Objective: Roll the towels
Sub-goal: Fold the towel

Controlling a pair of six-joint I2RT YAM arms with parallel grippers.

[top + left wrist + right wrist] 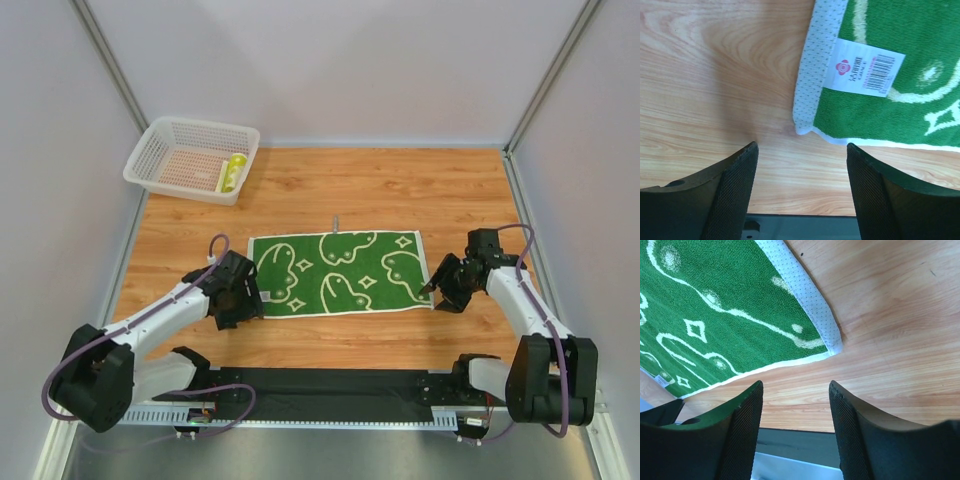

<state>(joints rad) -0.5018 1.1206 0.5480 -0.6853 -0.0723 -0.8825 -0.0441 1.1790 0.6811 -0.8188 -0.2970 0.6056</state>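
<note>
High rear camera looks down; close wrist cameras each share a towel [338, 272] corner.

— What can't you make out from up top?
— The yellow-green thing [234, 172] in the basket [143, 160] is too small for me to name. Same goes for the grey speck [336, 222] just beyond the towel [337, 272].
— And your wrist views?
— On my left one the towel runs off the top and right edges, and the print on its label [867, 66] is too fine to read. On the right it's cut off top and left. Both pairs of fingers [735, 200] leave the bottom edge.
</note>
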